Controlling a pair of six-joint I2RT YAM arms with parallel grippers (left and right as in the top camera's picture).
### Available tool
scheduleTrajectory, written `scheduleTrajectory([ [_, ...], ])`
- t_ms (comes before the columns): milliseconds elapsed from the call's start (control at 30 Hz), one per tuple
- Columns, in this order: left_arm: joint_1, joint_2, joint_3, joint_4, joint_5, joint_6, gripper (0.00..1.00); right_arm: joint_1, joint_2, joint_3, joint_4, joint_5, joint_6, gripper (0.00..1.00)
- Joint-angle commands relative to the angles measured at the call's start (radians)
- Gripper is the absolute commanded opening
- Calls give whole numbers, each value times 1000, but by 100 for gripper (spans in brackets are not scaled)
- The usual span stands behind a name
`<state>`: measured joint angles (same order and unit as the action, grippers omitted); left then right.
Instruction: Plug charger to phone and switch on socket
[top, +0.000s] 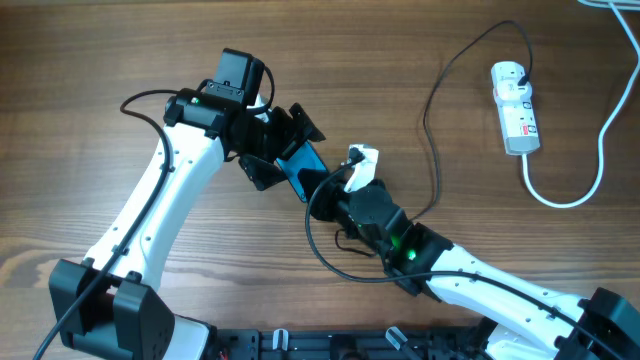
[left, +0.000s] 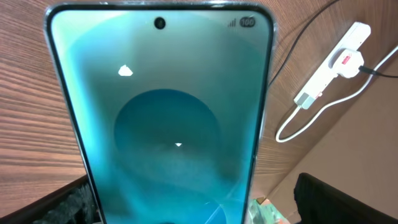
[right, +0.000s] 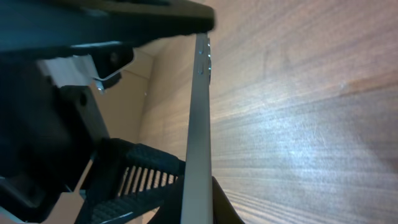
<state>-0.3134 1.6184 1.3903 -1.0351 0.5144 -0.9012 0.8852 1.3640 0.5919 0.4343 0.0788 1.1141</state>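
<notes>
The phone (top: 300, 163) has a turquoise screen and is held tilted above the table between the fingers of my right gripper. Its screen fills the left wrist view (left: 168, 124), with my left fingers (left: 193, 208) at its sides. My right gripper (top: 335, 188) meets the phone's lower end. The right wrist view shows the phone (right: 199, 137) edge-on between my right fingers (right: 199, 208), which are closed there. The plug tip is hidden. The charger's thin black cable (top: 433, 150) runs from the white socket (top: 515, 108) (left: 333, 65) to my right gripper.
The socket's thick white lead (top: 600, 150) (left: 311, 118) loops at the far right. Slack black cable (top: 318, 240) loops on the wooden table (top: 100, 60) beside my right arm. The arm bases stand at the front edge.
</notes>
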Motion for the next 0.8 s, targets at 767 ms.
scheduleTrajectory([
  [767,187,-943,-318,-241,-157,-245,100,-132,-40,8,175,-682,953,5],
])
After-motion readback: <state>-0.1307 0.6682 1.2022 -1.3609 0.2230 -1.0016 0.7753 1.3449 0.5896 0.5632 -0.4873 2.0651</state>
